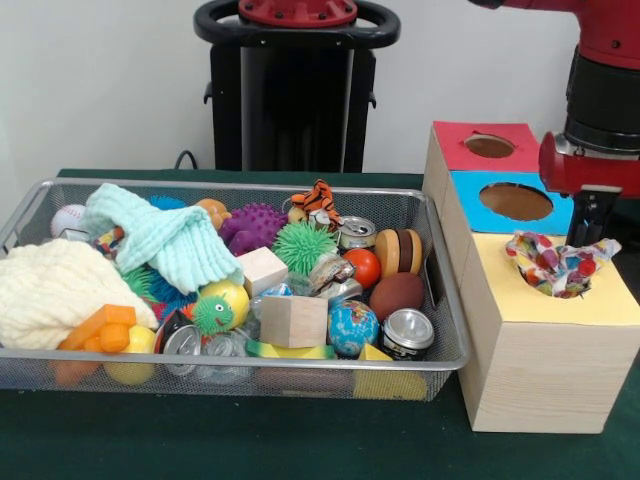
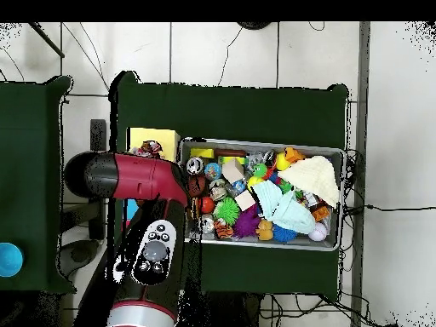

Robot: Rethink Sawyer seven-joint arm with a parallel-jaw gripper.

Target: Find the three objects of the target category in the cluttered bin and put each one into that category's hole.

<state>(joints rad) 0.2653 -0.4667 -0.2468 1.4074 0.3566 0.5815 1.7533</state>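
A white cloth with multicoloured polka dots (image 1: 555,265) sits bunched in the round hole of the yellow-topped wooden box (image 1: 560,305), partly sticking out. My gripper (image 1: 592,235) hangs just behind and above the cloth, at its far right edge. Whether it still touches the cloth is unclear. In the overhead view the cloth (image 2: 151,150) shows on the yellow top (image 2: 153,136), and the arm hides the gripper. The wire-mesh bin (image 1: 240,188) stands to the left, full of toys. No other polka-dot cloth shows plainly in it.
Blue-surrounded (image 1: 515,203) and red-surrounded (image 1: 488,146) holes lie behind the yellow one. In the bin lie a mint knitted cloth (image 1: 170,240), a cream knitted cloth (image 1: 50,290), wooden blocks, balls and cans. The robot's pedestal (image 1: 295,90) stands behind.
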